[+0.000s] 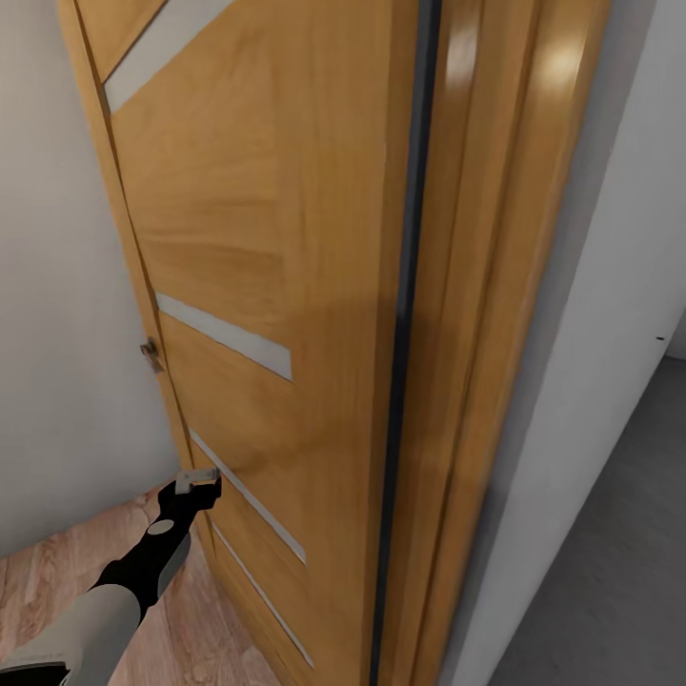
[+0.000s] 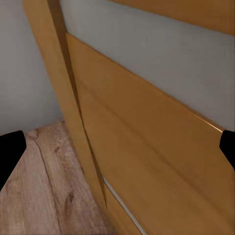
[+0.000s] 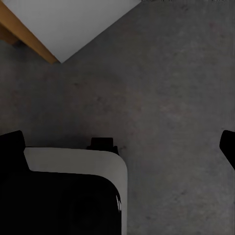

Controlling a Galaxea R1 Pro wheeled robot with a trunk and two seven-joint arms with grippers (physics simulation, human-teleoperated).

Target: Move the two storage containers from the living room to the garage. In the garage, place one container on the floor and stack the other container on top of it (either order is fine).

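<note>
The two storage containers are out of view. My left gripper (image 1: 197,480) hangs low beside the free edge of a wooden door (image 1: 286,238). In the left wrist view the left gripper (image 2: 117,147) is open, its dark fingertips (image 2: 10,152) far apart with nothing between them, facing the door's lower panels. My right gripper (image 3: 120,147) is open too and empty. It points down at the dark grey concrete floor (image 3: 171,88) of the garage.
The door stands open against a grey wall (image 1: 57,333), with a small knob (image 1: 151,353). Its frame (image 1: 476,333) and a white wall (image 1: 610,286) fill the middle. Grey concrete floor (image 1: 610,572) lies right, wood-plank floor (image 1: 57,572) left. My base (image 3: 73,186) shows under the right gripper.
</note>
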